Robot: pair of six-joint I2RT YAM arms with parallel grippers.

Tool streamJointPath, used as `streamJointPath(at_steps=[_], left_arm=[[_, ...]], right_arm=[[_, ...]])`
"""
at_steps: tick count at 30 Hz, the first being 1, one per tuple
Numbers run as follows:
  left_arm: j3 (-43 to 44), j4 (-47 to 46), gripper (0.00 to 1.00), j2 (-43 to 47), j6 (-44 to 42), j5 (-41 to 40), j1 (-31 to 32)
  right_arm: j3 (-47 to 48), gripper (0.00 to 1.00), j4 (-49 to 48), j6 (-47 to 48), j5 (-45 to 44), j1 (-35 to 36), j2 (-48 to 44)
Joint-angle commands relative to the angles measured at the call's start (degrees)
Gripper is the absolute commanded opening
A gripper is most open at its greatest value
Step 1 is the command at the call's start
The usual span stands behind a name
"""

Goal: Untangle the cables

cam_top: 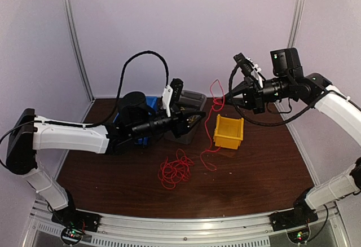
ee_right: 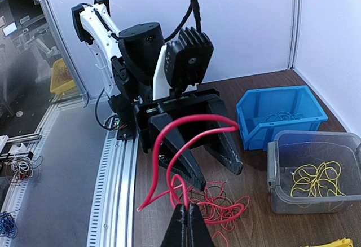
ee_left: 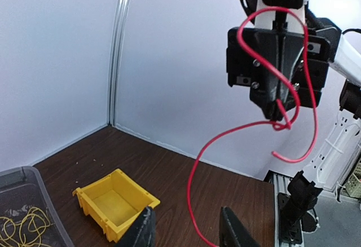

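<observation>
The right tool [ee_left: 278,113] pinches red cable [ee_left: 194,173] hanging roughly vertical; left tool [ee_left: 186,231] gapes, seemingly empty.

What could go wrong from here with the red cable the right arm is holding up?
1. The right gripper has its jaws shut on the thin red cable, so it may slip out.
2. The cable runs down beside the tangled red heap; lowering it onto the heap could add to the tangle.
3. The cable hangs beside the yellow plastic bin and might snag its rim.
</observation>
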State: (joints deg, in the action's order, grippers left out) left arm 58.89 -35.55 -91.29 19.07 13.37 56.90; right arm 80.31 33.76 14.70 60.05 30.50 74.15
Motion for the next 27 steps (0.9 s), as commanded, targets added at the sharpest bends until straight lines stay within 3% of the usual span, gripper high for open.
streamJointPath(at_steps=[1,15,24,27], left_arm=[[1.93,-13.09,0.39,-2.14,-1.08,4.55,0.87],[4.68,-19.89,0.25,-4.7,-3.03,7.68,3.29],[7.11,-17.75,0.17,-6.01,-3.75,6.7,3.47],[7.69,-16.7,0.18,-6.55,-4.59,5.22,3.68]], right_arm=[[-0.76,0.0,-2.26,-1.83,1.94,-0.04,0.46],[-0.69,0.0,-4.43,-4.25,3.24,-0.27,1.03],[-1.11,0.0,-5.76,-5.44,4.77,-0.44,0.74],[-1.3,0.0,-6.94,-6.91,6.77,-0.62,0.73]])
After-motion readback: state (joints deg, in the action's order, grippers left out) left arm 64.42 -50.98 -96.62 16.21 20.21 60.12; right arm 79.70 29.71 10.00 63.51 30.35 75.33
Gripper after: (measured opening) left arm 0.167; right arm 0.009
